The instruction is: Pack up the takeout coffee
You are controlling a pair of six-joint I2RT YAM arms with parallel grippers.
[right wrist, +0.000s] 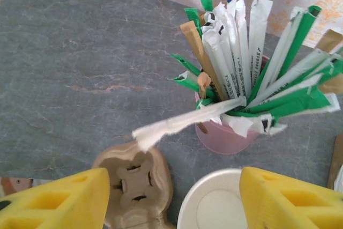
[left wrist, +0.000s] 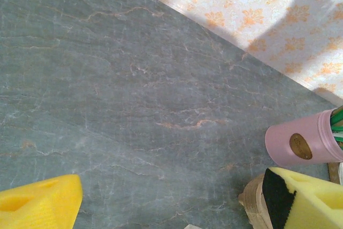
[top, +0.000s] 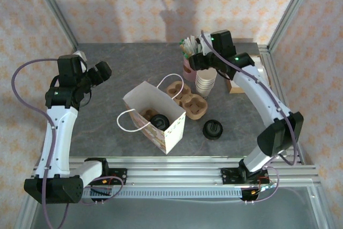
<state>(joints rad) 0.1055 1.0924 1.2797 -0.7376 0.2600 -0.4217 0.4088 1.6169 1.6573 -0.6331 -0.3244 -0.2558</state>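
The takeout coffee (top: 159, 120), a black disc from above, sits inside the open white paper bag (top: 172, 132) at the table's middle. My left gripper (top: 101, 72) hangs open over bare table, well to the left of the bag; its yellow fingers (left wrist: 40, 202) stand wide apart around nothing, and the gripper (left wrist: 177, 210) looks down on grey stone. My right gripper (top: 200, 61) hovers open at the back right over the pink cup (right wrist: 225, 135) of wrapped straws. That gripper (right wrist: 174, 205) holds nothing between its fingers (right wrist: 59, 202).
A similar black round lid piece (top: 212, 128) lies on the table right of the bag. A brown pulp cup carrier (top: 187, 99) and a stack of cream paper cups (top: 205, 81) stand behind the bag. Metal frame rails edge the table.
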